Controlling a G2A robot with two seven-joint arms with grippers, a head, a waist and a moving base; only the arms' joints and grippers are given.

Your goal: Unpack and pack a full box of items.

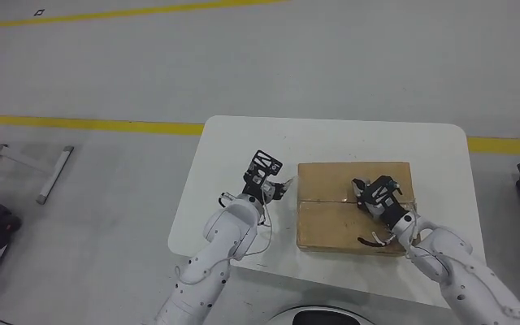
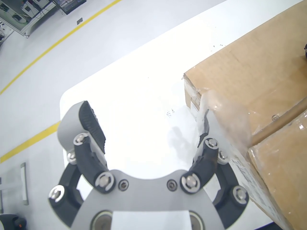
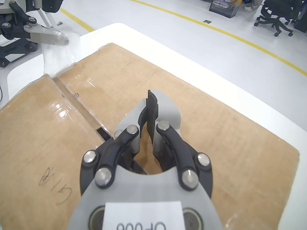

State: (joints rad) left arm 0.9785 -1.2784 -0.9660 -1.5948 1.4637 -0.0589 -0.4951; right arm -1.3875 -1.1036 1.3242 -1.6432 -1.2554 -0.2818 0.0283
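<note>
A closed cardboard box (image 1: 355,207) lies on the white table (image 1: 244,146), its two top flaps meeting at a seam. A strip of clear tape (image 2: 225,116) is peeled up from the box's left end and clings to one finger of my left gripper (image 2: 146,113). That gripper stands open just off the box's left side (image 1: 272,180). The right wrist view shows the tape (image 3: 57,51) hanging from the left gripper (image 3: 56,17). My right gripper (image 3: 150,104) is shut with nothing between its pads, low over the box top (image 3: 191,120) beside the seam (image 1: 363,193).
Bare table surface lies left of the box and behind it; the box's front side sits close to the table's near edge. Beyond the table is grey floor with a yellow line (image 1: 97,123). Racks and office chairs (image 3: 275,17) stand far off.
</note>
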